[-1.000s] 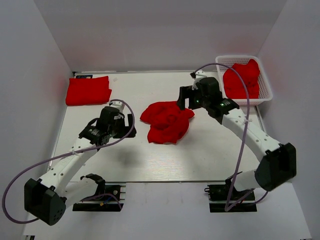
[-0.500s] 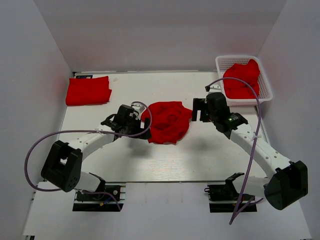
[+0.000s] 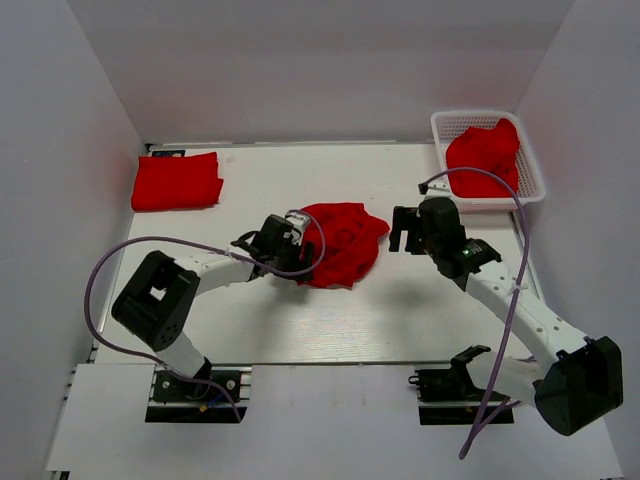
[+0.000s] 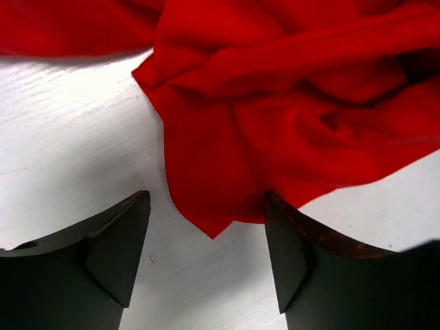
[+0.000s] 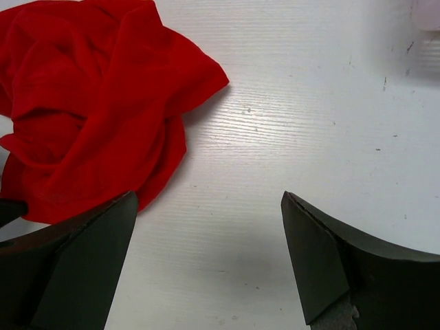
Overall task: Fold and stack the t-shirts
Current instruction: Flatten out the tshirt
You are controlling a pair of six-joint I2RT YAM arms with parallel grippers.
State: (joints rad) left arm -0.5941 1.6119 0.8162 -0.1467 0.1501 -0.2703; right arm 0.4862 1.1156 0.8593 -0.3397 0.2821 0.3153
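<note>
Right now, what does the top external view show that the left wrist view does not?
Only the top external view shows the folded shirt at far left, the white basket holding another shirt, and the right tool. Only the left wrist view shows a pointed cloth corner lying between the open left tool fingers. Both show the crumpled shirt and table.

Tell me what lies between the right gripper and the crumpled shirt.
Only bare white table; the right wrist view shows it between the open right gripper and the crumpled shirt.

Crumpled t-shirt (image 4: 289, 124) cut off by left wrist view's top edge
</note>
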